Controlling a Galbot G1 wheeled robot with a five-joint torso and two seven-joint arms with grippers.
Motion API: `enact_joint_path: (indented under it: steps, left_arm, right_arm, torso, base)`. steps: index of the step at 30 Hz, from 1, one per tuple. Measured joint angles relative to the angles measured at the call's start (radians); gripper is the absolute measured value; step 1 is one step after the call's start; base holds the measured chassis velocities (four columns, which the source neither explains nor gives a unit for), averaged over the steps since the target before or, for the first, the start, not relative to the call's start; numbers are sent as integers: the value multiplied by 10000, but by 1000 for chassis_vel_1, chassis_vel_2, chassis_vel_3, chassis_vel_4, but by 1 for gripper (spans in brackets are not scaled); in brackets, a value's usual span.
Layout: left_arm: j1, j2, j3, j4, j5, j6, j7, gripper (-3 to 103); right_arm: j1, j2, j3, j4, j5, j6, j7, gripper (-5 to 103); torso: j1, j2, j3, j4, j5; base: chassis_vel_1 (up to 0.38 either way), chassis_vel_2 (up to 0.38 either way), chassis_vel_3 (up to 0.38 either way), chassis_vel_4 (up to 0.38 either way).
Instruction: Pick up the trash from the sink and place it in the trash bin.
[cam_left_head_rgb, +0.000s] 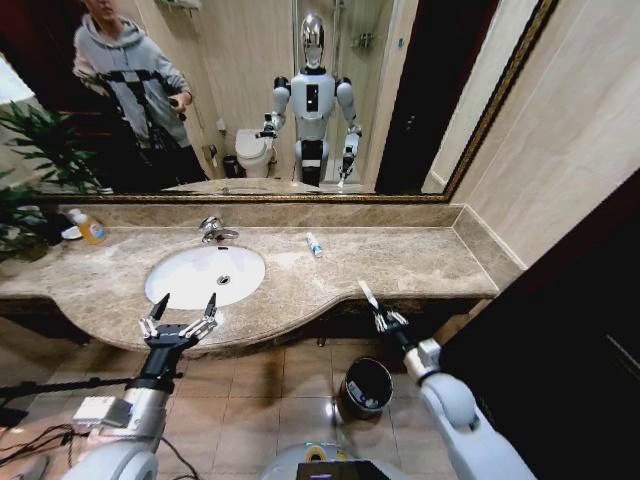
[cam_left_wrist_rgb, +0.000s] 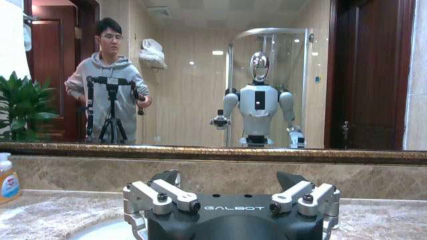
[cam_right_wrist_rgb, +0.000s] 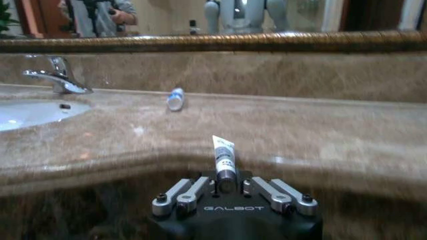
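Head view: left pincer (cam_left_head_rgb: 181, 307) at lower left of the frame, fingers spread wide and empty, poised at the near edge of the marble tabletop (cam_left_head_rgb: 400, 262) just below the white sink (cam_left_head_rgb: 205, 275). Right pincer (cam_left_head_rgb: 385, 318) right of centre, clamped on a small white tube (cam_left_head_rgb: 367, 294) that sticks up against the tabletop's front edge. Trash bin (cam_left_head_rgb: 365, 387) on the tiled floor, bottom centre, just below that pincer. Second white tube (cam_left_head_rgb: 314, 245) lying on the tabletop right of the faucet (cam_left_head_rgb: 213, 230).

Left wrist view: left pincer (cam_left_wrist_rgb: 230, 186) at bottom centre, open.

Right wrist view: right pincer (cam_right_wrist_rgb: 226, 186) at bottom centre, closed around the white tube (cam_right_wrist_rgb: 223, 154); second white tube (cam_right_wrist_rgb: 175, 98) above, centre left.
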Motion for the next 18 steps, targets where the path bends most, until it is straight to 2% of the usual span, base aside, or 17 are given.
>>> enact_joint_path:
  steps: [4,7,9,12,14,18]
  left_arm:
    - [0,0,0,0,0,0,0,100]
    - [0,0,0,0,0,0,0,100]
    - [0,0,0,0,0,0,0,100]
    - [0,-1,0,0,0,0,0,100]
    - [0,0,0,0,0,0,0,100]
    - [0,0,0,0,0,0,0,100]
  right_arm:
    - [-773,378,35,-419,-67,704,-155,16]
    - [-963,535,18,-641,-100,945,-168,16]
    - [-1343,878,-61,-1082,207,1143,-164,16]
    - [-1434,1015,-203,-1644,669,879,-153,16]
    - [-1323,1044,-245,-2004,644,786,-162,16]
    - [-652,1205,-453,-3535,94,423,-158,16]
  torso:
    - [0,0,0,0,-1]
    - [-1,0,0,0,-2]
    - [-1,0,0,-1,-1]
    - [-1,0,0,-1,-4]
    - [-1,0,0,-1,-4]
    - [1,-2,1,1,-2]
  base:
    - [0,0,0,0]
    - [0,0,0,0]
    - [0,0,0,0]
    - [0,0,0,0]
    - [0,0,0,0]
    - [0,0,0,0]
